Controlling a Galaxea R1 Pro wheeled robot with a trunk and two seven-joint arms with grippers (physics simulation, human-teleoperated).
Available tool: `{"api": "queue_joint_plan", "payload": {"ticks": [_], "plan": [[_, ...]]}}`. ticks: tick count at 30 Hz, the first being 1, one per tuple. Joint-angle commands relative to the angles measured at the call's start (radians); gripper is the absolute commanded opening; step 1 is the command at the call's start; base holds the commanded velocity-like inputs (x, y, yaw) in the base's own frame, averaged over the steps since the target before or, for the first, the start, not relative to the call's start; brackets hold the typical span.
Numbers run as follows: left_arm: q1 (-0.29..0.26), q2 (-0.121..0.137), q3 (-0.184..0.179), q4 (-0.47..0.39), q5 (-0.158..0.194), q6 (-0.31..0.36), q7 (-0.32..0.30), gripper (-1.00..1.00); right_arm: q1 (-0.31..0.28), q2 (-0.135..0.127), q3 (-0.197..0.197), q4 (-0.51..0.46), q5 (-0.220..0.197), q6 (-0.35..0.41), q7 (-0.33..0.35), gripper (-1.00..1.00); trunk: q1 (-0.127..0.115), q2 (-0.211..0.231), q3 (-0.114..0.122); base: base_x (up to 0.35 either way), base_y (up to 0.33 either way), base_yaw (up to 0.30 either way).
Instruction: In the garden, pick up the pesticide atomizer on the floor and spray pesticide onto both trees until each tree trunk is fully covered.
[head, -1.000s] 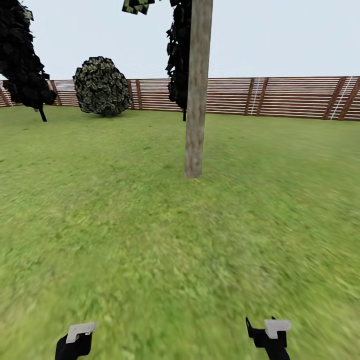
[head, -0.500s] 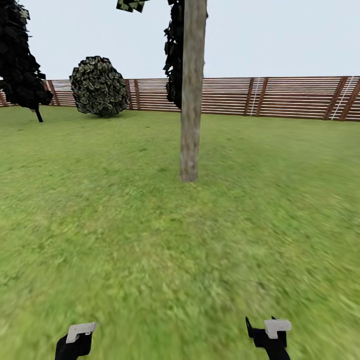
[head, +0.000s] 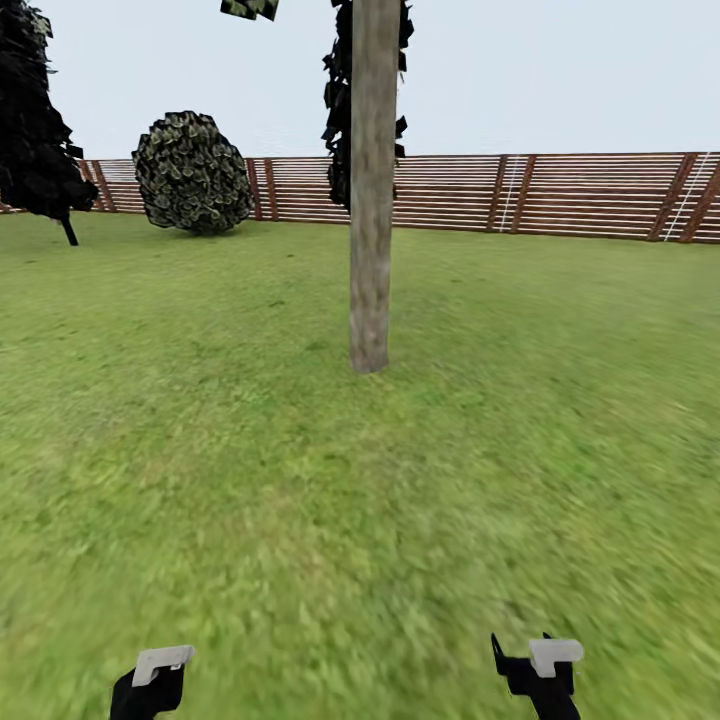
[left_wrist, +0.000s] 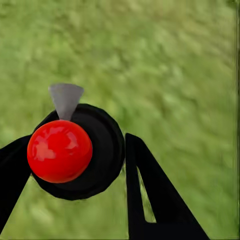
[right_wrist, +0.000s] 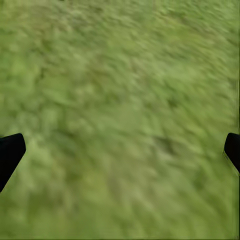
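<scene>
The robot faces a tree trunk (head: 369, 190) that rises straight out of the lawn (head: 300, 480) ahead, at about the middle of the head view, with open grass between it and the arms; I judge the base is being brought within spraying reach, which would explain why both arms hang low and tucked at the foot of that view instead of reaching out. The left gripper (left_wrist: 75, 165) has its dark fingers (left_wrist: 150, 200) closed around the pesticide atomizer (left_wrist: 75, 150), a black round body with a glossy red knob and a small grey nozzle tip, carried above the grass and not on the floor, so the pickup looks done and the spraying not yet begun. The right gripper (right_wrist: 120, 150) holds nothing, its fingers (right_wrist: 10, 152) spread wide to the two edges of its wrist view with bare grass between them. The head view gives the setting the wrist cameras lack: the brown slatted fence (head: 560, 195), a round mottled bush (head: 192, 172) and a near-black tree (head: 35, 120) at the far left. The left wrist view alone reveals the atomizer; from the head only pale tops of the left (head: 160, 665) and right (head: 545, 660) grippers show.
</scene>
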Motion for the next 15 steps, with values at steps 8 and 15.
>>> {"api": "queue_joint_plan", "payload": {"ticks": [8,15], "plan": [[-0.001,0.0,0.007,0.001,0.0,-0.003,-0.007,-1.0,-0.001,0.0,0.0,0.001,0.0,-0.002,0.0,1.0,0.0,0.0,-0.001,0.299,-0.197,0.0],[-0.001,0.0,0.007,0.001,0.0,-0.003,-0.006,-1.0,-0.001,0.0,0.0,0.001,0.0,-0.002,0.0,1.0,0.0,0.0,-0.001,0.299,-0.197,0.0]]}}
